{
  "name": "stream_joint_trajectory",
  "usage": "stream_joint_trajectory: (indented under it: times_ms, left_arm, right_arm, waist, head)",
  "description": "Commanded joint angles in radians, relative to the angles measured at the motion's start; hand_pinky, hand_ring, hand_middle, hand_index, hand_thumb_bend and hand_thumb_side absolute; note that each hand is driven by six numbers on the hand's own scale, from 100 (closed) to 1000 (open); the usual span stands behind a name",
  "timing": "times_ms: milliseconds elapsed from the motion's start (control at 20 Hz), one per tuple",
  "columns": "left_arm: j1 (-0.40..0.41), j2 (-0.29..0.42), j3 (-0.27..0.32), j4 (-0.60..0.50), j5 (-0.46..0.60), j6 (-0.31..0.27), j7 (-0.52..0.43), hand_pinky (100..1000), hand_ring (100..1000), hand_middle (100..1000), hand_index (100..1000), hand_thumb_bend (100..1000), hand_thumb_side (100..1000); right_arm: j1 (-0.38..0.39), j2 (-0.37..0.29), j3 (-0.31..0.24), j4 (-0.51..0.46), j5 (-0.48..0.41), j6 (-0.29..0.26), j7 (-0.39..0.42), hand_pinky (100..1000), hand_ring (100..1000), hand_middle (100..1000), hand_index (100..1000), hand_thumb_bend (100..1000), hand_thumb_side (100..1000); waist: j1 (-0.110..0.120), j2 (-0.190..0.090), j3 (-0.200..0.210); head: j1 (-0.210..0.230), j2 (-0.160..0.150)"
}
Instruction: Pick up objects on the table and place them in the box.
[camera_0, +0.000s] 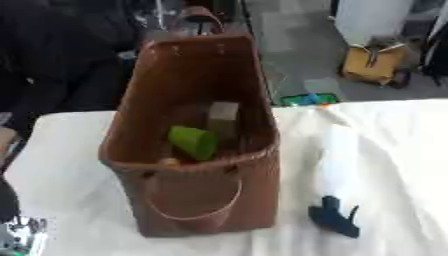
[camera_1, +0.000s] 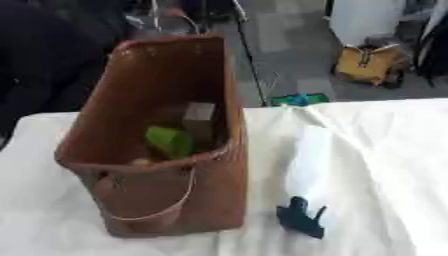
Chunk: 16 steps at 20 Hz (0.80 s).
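A tall brown woven bag (camera_0: 197, 195) with loop handles stands on the white-covered table (camera_0: 70, 150), left of centre. Inside it lie a green cup (camera_0: 194, 141) on its side, a tan block (camera_0: 222, 116) behind it, and a small orange-yellow thing (camera_0: 170, 161) at the front wall. A dark blue object (camera_0: 333, 217) lies on the cloth to the right of the bag. Above it lies a pale elongated shape (camera_0: 339, 155); I cannot tell if it is an object or a fold. A dark and silver part, my left hand (camera_0: 7, 200), shows at the lower left edge. My right hand is out of sight.
Beyond the table's far edge are the floor, a yellow bag (camera_0: 374, 62) and a green-blue thing (camera_0: 308, 99). A person in dark clothes (camera_0: 52, 60) stands at the far left. White cloth stretches to the right of the bag.
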Motion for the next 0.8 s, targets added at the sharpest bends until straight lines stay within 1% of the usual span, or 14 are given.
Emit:
stream_joint_trajectory:
  times_ms: [50,150,200,250,400,600,650,800]
  left_arm:
    - [-0.003,0.012,0.001,-0.014,0.001,0.0,-0.002,718,695,820,720,100,901]
    - [-0.003,0.012,0.0,-0.014,0.002,0.0,-0.003,717,695,820,720,100,902]
    - [-0.003,0.013,0.0,-0.014,0.002,0.0,-0.003,717,695,820,720,100,902]
    - [-0.003,0.013,-0.002,-0.014,0.003,0.0,-0.004,717,695,821,720,100,904]
    - [-0.003,0.014,-0.01,-0.014,0.008,-0.001,-0.011,717,695,821,720,100,904]
    - [-0.003,0.015,-0.013,-0.014,0.014,-0.002,-0.017,717,695,820,720,100,904]
    - [-0.004,0.016,-0.013,-0.014,0.014,-0.003,-0.017,716,696,820,720,100,901]
    - [0.001,0.017,-0.022,-0.014,0.022,-0.004,-0.025,716,696,820,720,100,901]
  right_arm:
    - [-0.014,-0.013,0.0,-0.023,-0.006,-0.002,0.006,856,849,886,892,100,657]
    - [-0.018,-0.018,0.004,-0.023,-0.006,-0.004,0.008,840,855,892,900,100,645]
    - [-0.031,-0.032,0.014,-0.023,-0.006,-0.012,0.008,840,855,892,900,100,645]
    - [-0.048,-0.049,0.025,-0.023,-0.008,-0.021,0.006,821,862,899,910,100,634]
    - [-0.115,-0.106,0.079,-0.015,-0.02,-0.06,-0.005,807,867,903,917,100,624]
    - [-0.209,-0.139,0.136,0.04,-0.014,-0.112,-0.016,793,873,908,926,100,616]
    - [-0.232,-0.143,0.145,0.057,-0.01,-0.123,-0.017,772,883,917,938,100,600]
    - [-0.303,-0.184,0.205,0.091,-0.001,-0.165,0.007,757,891,925,949,100,589]
  waist:
    - [-0.005,-0.018,0.001]
    - [-0.006,-0.018,0.002]
    - [-0.008,-0.018,0.003]
    - [-0.01,-0.02,0.005]
    - [-0.015,-0.025,0.014]
    - [-0.017,-0.03,0.021]
    - [-0.017,-0.031,0.022]
    - [-0.018,-0.044,0.036]
  head:
    - [-0.001,-0.011]
    - [-0.002,-0.011]
    - [-0.003,-0.009]
    - [-0.006,-0.007]
    - [-0.017,0.001]
    - [-0.026,0.009]
    - [-0.028,0.01]
    - [-0.044,0.023]
